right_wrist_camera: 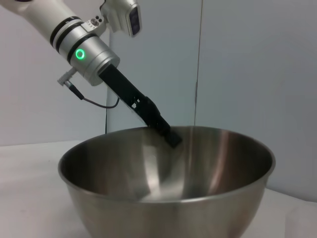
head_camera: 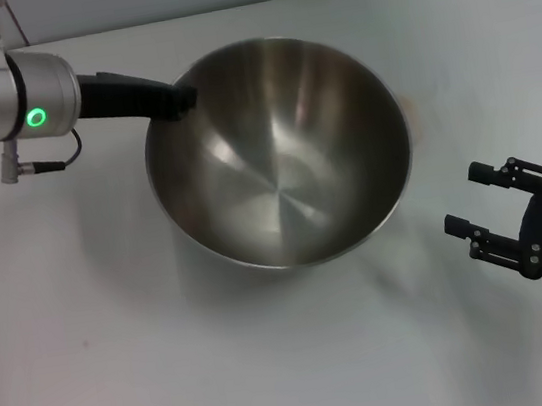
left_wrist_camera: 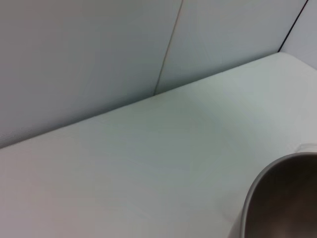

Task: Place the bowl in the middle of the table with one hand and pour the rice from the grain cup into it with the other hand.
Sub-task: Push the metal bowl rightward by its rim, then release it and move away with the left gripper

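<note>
I have the bowl [head_camera: 279, 151] sitting roughly mid-table, a little toward the far edge, its shiny inside empty: no rice in it, and I can faintly see the grain cup just right of the bowl. My left gripper [head_camera: 176, 99] is at the bowl's far-left rim, reaching in from the left; in the right wrist view its black fingers [right_wrist_camera: 167, 134] come down over the far rim and the tip dips just inside the wall. It looks pinched onto the rim, but I cannot tell for sure whether the fingers are clamped on the metal or only resting against it. The bowl appears to lean slightly toward the near side, so I judge it may not be fully settled on the table [head_camera: 92, 369]. What matters next is the right side: my right gripper [head_camera: 473, 200] hangs off the bowl's right, near the front, well apart from the rim, its fingers spread and empty, pointing back toward the bowl. It is the free hand, so it would be the one to fetch the cup. The table is plain white and smooth, with nothing else but the faint, clear cup showing on it; behind it runs a pale wall [left_wrist_camera: 99, 59] with a vertical seam.
</note>
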Action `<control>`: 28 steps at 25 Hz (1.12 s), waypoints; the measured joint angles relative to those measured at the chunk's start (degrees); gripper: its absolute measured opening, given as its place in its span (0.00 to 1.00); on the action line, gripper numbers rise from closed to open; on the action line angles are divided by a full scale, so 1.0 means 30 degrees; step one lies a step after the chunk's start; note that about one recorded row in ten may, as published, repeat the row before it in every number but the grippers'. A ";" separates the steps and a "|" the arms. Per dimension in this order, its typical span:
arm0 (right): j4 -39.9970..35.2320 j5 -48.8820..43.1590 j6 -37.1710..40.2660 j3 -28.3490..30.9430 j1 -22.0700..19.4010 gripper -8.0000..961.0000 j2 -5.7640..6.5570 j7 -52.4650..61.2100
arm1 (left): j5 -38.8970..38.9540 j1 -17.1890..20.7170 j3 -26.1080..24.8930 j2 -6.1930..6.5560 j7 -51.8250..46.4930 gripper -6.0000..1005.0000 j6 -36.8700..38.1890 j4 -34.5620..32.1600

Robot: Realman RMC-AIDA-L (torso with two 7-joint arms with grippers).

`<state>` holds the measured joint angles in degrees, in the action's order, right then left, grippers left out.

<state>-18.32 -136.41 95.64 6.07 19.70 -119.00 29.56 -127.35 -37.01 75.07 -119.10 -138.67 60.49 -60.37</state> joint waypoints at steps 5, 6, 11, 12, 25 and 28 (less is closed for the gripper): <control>-0.0016 0.0000 0.0026 -0.0001 -0.0017 0.69 0.0001 -0.0008 | 0.0059 -0.0021 0.0074 0.0002 -0.0008 0.04 -0.0118 0.0212; -0.0017 0.0000 0.0025 0.0000 -0.0017 0.69 0.0001 -0.0008 | 0.0145 -0.0021 0.0088 0.0002 0.0005 0.04 -0.0145 0.0241; -0.0018 0.0000 0.0026 -0.0010 -0.0010 0.69 0.0000 -0.0013 | 0.0600 -0.0079 0.0235 0.0002 0.0346 0.04 -0.0549 0.0901; -0.0017 0.0000 0.0026 -0.0017 -0.0009 0.69 0.0001 -0.0025 | 0.0645 -0.0117 0.0246 0.0003 0.0434 0.04 -0.0667 0.1109; 0.0024 0.0000 0.0024 -0.0001 0.0004 0.69 0.0000 -0.0328 | 0.0967 -0.0456 0.0667 0.0003 0.0899 0.04 -0.1459 0.2454; 0.0004 0.0000 0.0020 0.0000 0.0026 0.69 -0.0001 -0.0331 | 0.0986 -0.0455 0.0715 0.0002 0.0902 0.04 -0.1548 0.2474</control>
<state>-18.31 -136.41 95.70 6.07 19.78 -119.00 28.56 -124.39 -38.38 77.22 -119.09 -135.97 55.85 -52.95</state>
